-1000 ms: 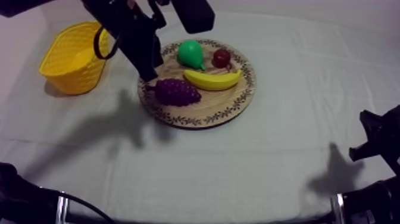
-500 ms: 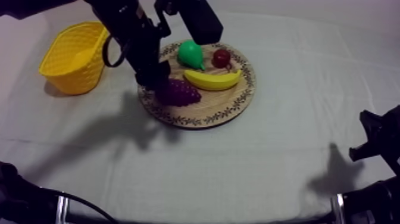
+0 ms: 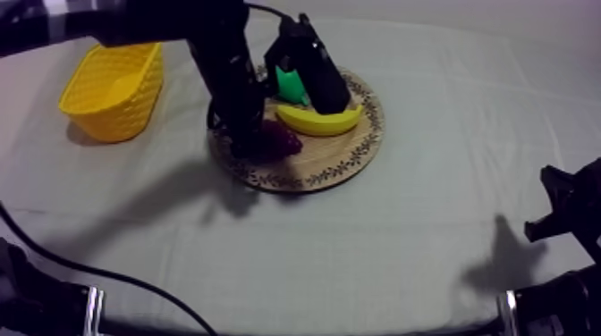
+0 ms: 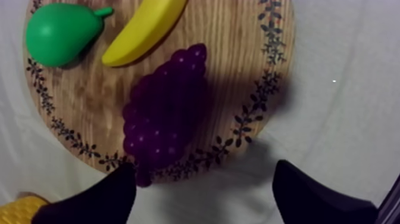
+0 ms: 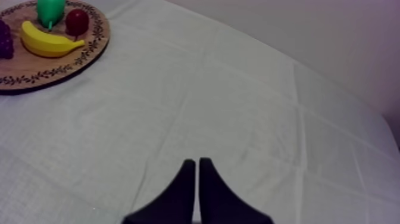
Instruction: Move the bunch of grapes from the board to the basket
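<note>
The left tool (image 3: 251, 139) has come down since a second ago: then it hung above the near-left rim of the round wooden board with the patterned rim (image 3: 333, 154), and now it sits low over the purple bunch of toy grapes (image 3: 283, 140), with the arm covering the bunch's left part in the top view. In the left wrist view the left tool (image 4: 202, 184) has its two black fingers (image 4: 101, 199) spread wide and grips nothing. The bunch of grapes (image 4: 166, 113) lies flat on the board (image 4: 238, 53) ahead of the gap, its narrow end just beside one finger at the rim. The grapes, the green toy pear (image 3: 288, 87) and the yellow toy banana (image 3: 318, 121) lie where they lay before. The arm now hides the small red fruit in the top view, while the right wrist view shows the small red fruit (image 5: 76, 21) beside the pear (image 5: 50, 11) on the board (image 5: 36, 71). The yellow basket (image 3: 112, 85) stands on the table (image 3: 376, 241) left of the board, unmoved. The right tool (image 5: 197, 164) rests unchanged at the table's right side, its fingers pressed together on nothing.
</note>
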Robot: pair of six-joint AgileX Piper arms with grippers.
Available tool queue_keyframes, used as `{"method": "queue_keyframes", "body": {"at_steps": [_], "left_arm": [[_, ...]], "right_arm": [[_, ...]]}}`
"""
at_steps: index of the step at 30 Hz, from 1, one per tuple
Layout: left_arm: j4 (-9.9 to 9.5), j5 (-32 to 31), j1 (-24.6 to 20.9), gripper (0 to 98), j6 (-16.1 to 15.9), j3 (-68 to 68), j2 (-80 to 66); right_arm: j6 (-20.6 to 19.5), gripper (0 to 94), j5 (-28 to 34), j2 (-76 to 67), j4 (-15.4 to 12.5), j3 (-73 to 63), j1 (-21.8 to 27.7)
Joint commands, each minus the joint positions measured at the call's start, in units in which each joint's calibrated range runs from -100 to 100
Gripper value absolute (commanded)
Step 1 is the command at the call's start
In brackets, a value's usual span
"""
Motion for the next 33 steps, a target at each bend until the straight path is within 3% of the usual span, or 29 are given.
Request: {"method": "queue_keyframes", "body": {"at_steps": [1, 26, 33], "left_arm": [[0.00, -0.4, -0.3, 87.4, -0.1, -0.9, 3.0], [0.18, 0.7, -3.4, 88.3, -2.1, -13.4, 18.8], [0.26, 1.6, -3.4, 76.9, -1.1, -14.8, 20.7]], "right_arm": [[0.0, 0.3, 0.0, 0.0, 0.0, 0.0, 0.0], [0.0, 0.3, 0.0, 0.0, 0.0, 0.0, 0.0], [0.0, 0.3, 0.0, 0.0, 0.0, 0.0, 0.0]]}}
